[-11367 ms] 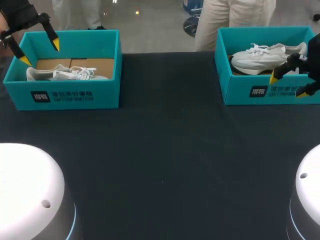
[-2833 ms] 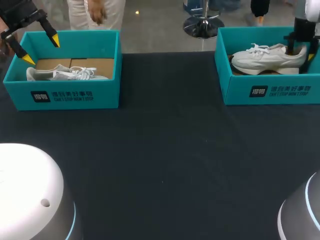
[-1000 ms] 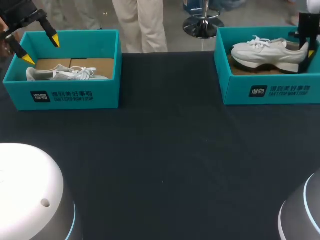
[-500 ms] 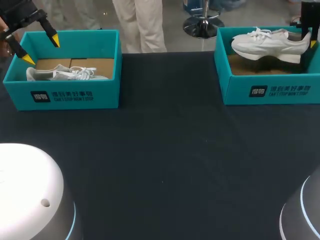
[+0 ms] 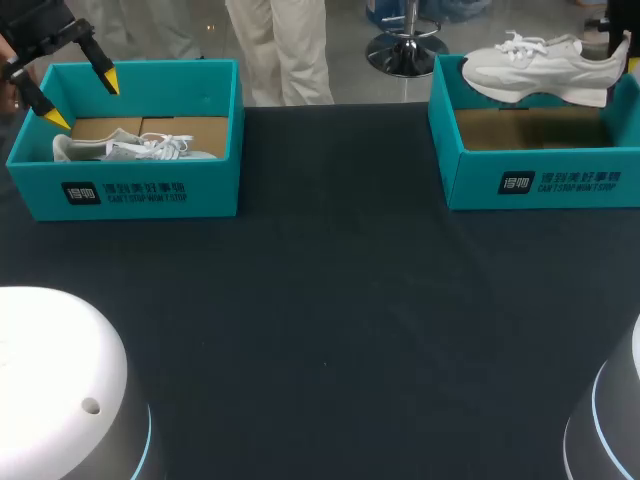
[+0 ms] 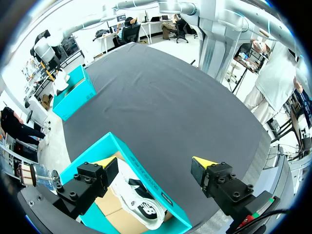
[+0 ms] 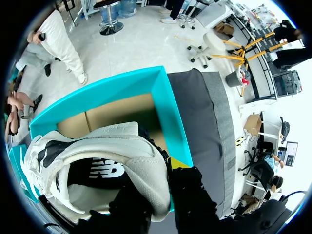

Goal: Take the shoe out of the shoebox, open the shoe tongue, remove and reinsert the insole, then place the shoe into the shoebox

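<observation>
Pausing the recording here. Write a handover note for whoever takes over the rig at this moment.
Right gripper: shut on the heel of the white shoe, holding it in the air above the right shoebox.
Left gripper: open, above the left shoebox, which holds a second shoe.
Done: the white shoe is out of its box.
Left: every step after the lift-out, ending with the shoe back in the box.
</observation>
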Tool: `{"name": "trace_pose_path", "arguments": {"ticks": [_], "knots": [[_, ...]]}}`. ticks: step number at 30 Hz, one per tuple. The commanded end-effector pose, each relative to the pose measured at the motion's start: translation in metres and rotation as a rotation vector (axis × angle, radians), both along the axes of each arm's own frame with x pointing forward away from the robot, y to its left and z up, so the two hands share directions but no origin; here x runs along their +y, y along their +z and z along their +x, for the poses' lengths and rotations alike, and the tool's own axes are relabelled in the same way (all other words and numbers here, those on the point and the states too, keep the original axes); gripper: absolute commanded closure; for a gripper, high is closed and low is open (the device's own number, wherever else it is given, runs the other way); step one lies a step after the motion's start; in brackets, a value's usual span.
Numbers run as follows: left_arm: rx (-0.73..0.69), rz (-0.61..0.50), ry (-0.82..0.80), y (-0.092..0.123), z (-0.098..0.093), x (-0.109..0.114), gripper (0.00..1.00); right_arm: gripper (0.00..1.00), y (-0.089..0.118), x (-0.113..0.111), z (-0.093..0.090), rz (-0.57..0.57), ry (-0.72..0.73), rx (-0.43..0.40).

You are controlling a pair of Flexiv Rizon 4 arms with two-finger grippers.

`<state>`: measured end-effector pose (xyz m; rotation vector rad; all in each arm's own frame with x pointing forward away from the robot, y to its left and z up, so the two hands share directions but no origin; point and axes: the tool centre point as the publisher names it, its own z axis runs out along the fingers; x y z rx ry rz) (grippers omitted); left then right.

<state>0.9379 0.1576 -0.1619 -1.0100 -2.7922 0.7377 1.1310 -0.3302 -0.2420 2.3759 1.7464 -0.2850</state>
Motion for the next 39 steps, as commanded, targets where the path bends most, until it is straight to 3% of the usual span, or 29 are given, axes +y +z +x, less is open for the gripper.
{"name": "trace_pose_path", "arguments": {"ticks": [1, 12, 27, 39], "knots": [[-0.001, 0.001, 0.0, 0.0, 0.0, 0.0, 0.0, 1.0, 0.024, 0.008, -0.015, -0.005, 0.019, -0.034], [-0.001, 0.001, 0.0, 0.0, 0.0, 0.0, 0.0, 1.0, 0.056, 0.021, -0.02, -0.026, 0.034, -0.062], [-0.001, 0.001, 0.0, 0.0, 0.0, 0.0, 0.0, 1.0, 0.076, 0.028, -0.019, -0.033, 0.051, -0.04], [-0.001, 0.001, 0.0, 0.0, 0.0, 0.0, 0.0, 1.0, 0.081, 0.034, -0.014, -0.031, 0.061, -0.055]]}}
